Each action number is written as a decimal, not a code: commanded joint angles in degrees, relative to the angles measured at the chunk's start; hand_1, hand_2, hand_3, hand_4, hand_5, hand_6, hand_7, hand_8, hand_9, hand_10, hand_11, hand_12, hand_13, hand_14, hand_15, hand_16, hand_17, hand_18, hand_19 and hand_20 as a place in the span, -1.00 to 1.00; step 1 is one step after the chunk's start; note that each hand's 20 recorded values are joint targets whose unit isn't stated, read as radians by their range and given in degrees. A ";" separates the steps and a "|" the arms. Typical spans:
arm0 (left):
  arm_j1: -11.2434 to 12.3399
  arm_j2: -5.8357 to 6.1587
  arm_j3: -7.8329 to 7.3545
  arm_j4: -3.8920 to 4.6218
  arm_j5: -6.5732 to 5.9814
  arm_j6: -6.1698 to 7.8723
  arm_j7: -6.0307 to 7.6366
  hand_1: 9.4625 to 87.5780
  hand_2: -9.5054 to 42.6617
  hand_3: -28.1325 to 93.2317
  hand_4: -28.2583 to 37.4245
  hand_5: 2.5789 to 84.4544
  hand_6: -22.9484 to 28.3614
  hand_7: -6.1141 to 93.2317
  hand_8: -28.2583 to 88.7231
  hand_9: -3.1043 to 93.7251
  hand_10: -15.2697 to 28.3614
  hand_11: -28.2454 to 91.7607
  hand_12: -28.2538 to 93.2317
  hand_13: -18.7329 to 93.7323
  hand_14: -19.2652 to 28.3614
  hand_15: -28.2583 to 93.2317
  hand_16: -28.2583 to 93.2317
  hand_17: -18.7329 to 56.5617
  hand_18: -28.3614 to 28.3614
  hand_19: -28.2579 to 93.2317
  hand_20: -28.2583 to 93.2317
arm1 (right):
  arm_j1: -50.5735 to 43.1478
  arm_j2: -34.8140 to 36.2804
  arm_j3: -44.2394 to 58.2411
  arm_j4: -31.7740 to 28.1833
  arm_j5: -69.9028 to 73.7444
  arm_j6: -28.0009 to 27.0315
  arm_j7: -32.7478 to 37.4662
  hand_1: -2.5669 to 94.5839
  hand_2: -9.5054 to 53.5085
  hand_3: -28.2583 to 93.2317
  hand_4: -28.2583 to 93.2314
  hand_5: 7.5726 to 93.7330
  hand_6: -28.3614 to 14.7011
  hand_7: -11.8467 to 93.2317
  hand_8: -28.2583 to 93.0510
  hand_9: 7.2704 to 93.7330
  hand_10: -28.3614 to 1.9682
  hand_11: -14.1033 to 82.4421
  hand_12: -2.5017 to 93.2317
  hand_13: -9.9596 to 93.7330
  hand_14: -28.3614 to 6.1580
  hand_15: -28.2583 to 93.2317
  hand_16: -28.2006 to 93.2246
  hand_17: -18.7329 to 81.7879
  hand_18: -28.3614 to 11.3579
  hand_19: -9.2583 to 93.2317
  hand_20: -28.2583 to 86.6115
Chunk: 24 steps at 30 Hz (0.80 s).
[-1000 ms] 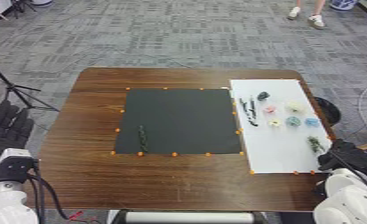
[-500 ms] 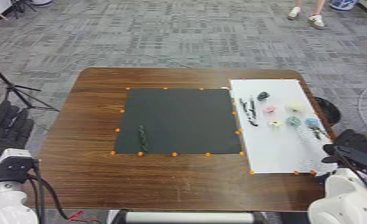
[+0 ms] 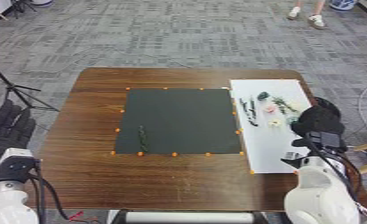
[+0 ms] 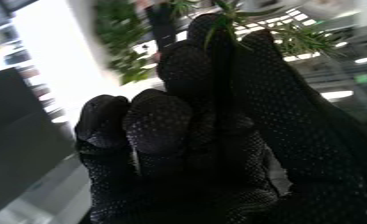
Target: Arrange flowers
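The black-gloved right robot hand (image 3: 322,122), pinching a spiky green leafy sprig (image 4: 306,39) over the white rectangular sheet (image 3: 270,157), could knock the small pink flower (image 3: 269,108) askew if those leaves trail too low.

The mat (image 3: 175,117) lies on the table (image 3: 95,180), with the sheet (image 3: 270,150) just beside it on the right. On the mat, a sprig (image 3: 143,138) lies towards the near left corner. On the sheet, twigs (image 3: 250,111) lie near the left edge, flowers (image 3: 275,122) to their right. The tripod (image 3: 17,88) stands on the floor (image 3: 162,40), left of the table.
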 commanded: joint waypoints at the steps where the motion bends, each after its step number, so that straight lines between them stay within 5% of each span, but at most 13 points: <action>1: -0.71 0.66 1.23 0.35 1.20 -0.68 -1.34 -0.63 0.12 0.72 -1.00 -0.05 0.22 -0.54 -0.70 -0.33 0.34 -0.10 -0.41 -0.28 0.35 -0.05 -0.64 -0.64 0.38 -0.12 -0.36 | 15.09 -2.90 -15.22 -0.33 8.82 -1.53 -5.48 0.08 -1.00 0.71 -0.90 0.64 0.21 -0.13 -0.22 0.60 -0.04 0.13 0.15 0.55 -0.16 0.66 0.15 0.23 -0.95 0.99 0.16; 9: -1.16 0.32 2.63 0.52 0.92 -0.70 -1.10 -0.63 0.06 0.72 -1.00 -0.05 0.22 -0.55 -0.70 -0.34 0.34 -0.11 -0.41 -0.29 0.35 -0.05 -0.64 -0.64 0.38 -0.12 -0.36 | 25.22 -11.08 -20.95 2.99 30.66 -6.39 -7.22 0.05 -0.95 0.70 -0.90 0.61 0.22 -0.07 -0.18 0.57 -0.07 0.17 0.09 0.54 -0.15 0.66 0.14 0.23 -0.93 1.00 0.15; 24: -2.61 0.76 4.19 0.81 1.45 -0.41 -1.78 -0.64 0.05 0.71 -1.00 -0.05 0.23 -0.55 -0.70 -0.34 0.34 -0.11 -0.40 -0.29 0.35 -0.06 -0.63 -0.64 0.38 -0.12 -0.36 | 36.63 -21.86 -32.20 17.72 22.96 -12.87 -6.80 0.04 -0.94 0.71 -0.90 0.58 0.23 0.02 -0.21 0.57 -0.06 0.19 0.08 0.55 -0.15 0.66 0.13 0.23 -0.92 1.00 0.15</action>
